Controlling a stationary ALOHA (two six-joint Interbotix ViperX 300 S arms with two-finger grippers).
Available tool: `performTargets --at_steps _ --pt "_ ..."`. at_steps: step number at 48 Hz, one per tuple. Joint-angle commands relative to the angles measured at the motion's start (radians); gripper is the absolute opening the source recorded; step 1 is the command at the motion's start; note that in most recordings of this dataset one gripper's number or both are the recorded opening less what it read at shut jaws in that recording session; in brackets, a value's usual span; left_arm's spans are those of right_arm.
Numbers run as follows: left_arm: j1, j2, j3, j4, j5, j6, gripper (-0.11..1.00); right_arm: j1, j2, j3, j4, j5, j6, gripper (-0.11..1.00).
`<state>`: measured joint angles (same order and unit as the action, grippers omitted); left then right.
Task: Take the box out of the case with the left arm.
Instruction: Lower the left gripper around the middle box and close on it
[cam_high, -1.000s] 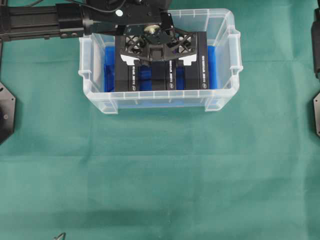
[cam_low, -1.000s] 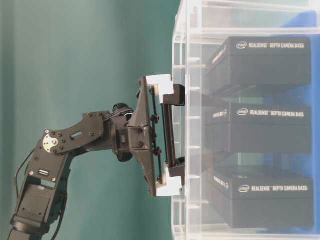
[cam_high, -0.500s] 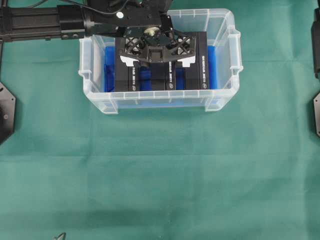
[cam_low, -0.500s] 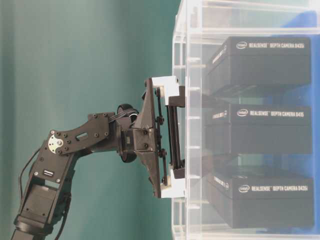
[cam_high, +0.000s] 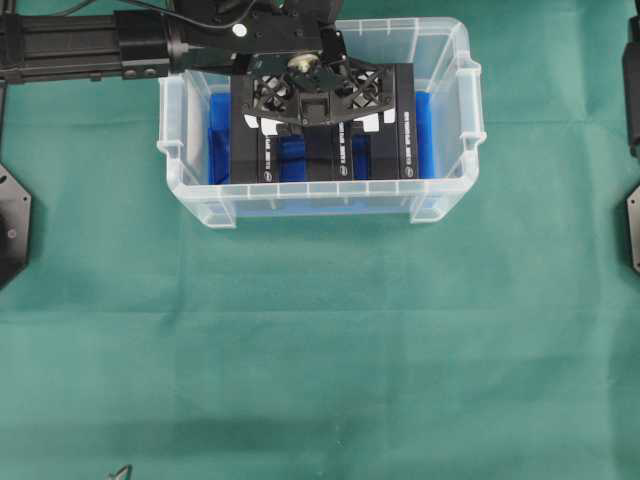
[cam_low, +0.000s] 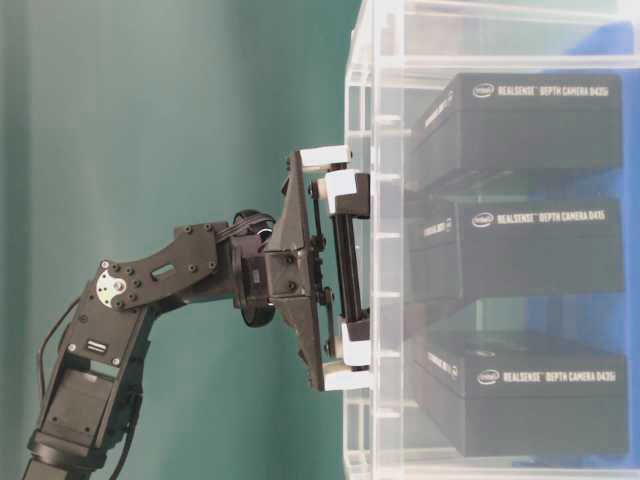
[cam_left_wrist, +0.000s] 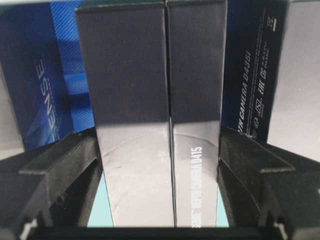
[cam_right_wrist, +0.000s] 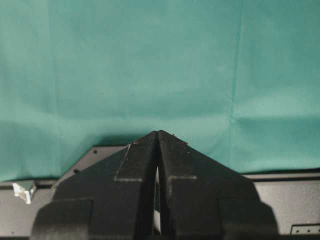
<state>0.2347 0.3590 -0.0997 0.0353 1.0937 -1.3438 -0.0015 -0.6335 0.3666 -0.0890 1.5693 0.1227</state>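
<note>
The clear case (cam_high: 320, 203) with its blue floor stands at the back of the green table and holds three black camera boxes on edge. My left gripper (cam_high: 316, 124), black lattice with white pieces, reaches down into the case. Its fingers (cam_left_wrist: 75, 165) press both sides of the middle box (cam_high: 326, 156). The table-level view shows the gripper (cam_low: 345, 266) against the case wall (cam_low: 360, 100), level with the middle box (cam_low: 530, 250). In the left wrist view the box (cam_left_wrist: 150, 100) fills the gap between the fingers. My right gripper (cam_right_wrist: 157, 137) is shut and empty over bare cloth.
A black box (cam_high: 246, 150) stands left of the middle one and another (cam_high: 400, 140) to its right, both close beside it. Black arm bases (cam_high: 12, 215) sit at the table's left and right edges. Green cloth lies in front of the case.
My left gripper's fingers have closed inward onto the middle box, the white pieces drawing nearer together. The gripper sits slightly deeper in the case. The middle box has shifted slightly; the outer boxes and right arm have not moved.
</note>
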Motion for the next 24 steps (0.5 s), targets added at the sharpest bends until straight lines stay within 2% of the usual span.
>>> performTargets --at_steps 1,14,24 --pt "0.003 -0.034 -0.009 -0.002 -0.005 0.0 0.62 0.0 -0.003 -0.026 -0.005 -0.005 -0.002 0.0" --pt "0.002 -0.072 -0.034 -0.002 0.041 0.0 0.62 0.0 -0.003 -0.028 -0.015 -0.006 -0.002 0.0" --pt "0.002 -0.092 -0.118 -0.005 0.132 0.002 0.62 0.0 -0.003 -0.026 -0.018 -0.008 -0.002 0.0"
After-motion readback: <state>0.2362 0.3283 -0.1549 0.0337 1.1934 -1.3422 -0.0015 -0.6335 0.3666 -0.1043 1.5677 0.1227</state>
